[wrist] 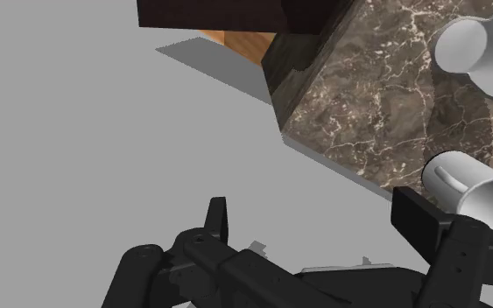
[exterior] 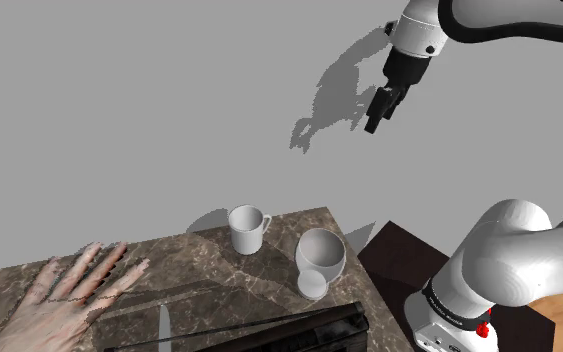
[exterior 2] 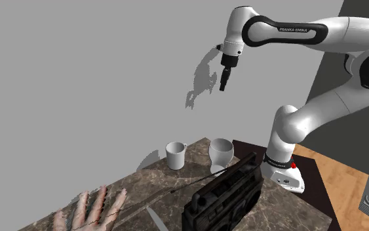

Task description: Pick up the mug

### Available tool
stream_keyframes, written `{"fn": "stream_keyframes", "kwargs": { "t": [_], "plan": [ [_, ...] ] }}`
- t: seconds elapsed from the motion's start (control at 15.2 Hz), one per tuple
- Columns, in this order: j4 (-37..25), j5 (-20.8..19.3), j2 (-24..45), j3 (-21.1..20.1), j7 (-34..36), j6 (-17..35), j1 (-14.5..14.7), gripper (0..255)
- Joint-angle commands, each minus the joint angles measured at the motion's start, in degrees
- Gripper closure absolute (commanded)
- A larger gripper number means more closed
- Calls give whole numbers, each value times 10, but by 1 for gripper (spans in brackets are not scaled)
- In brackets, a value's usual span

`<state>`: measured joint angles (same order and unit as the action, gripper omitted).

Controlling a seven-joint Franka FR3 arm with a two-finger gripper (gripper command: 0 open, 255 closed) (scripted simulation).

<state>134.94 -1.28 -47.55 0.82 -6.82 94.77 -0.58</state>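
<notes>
Pincer (wrist: 312,208) spread, well apart from white mug (exterior: 247,230), seemingly empty.

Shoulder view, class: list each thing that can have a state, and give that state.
Gripper: open, empty, high above the table.
Mug: upright on the table, not held.
Goblet: upright, beside the mug.
Radio: standing on the table.
Knife: lying flat on the table.

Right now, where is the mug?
The white mug stands at the back edge of the marble counter, left of the footed cup in the shoulder view.
</notes>
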Motion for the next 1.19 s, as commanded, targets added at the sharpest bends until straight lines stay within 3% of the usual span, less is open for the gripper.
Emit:
{"fn": "stream_keyframes", "kwargs": {
  "t": [0.0,0.59,1.12],
  "plan": [
    [0,0,0,0,0,0,0,0],
    [17,44,89,-96,83,88,37,0],
    [-9,58,208,-181,159,164,59,0]
  ]
}}
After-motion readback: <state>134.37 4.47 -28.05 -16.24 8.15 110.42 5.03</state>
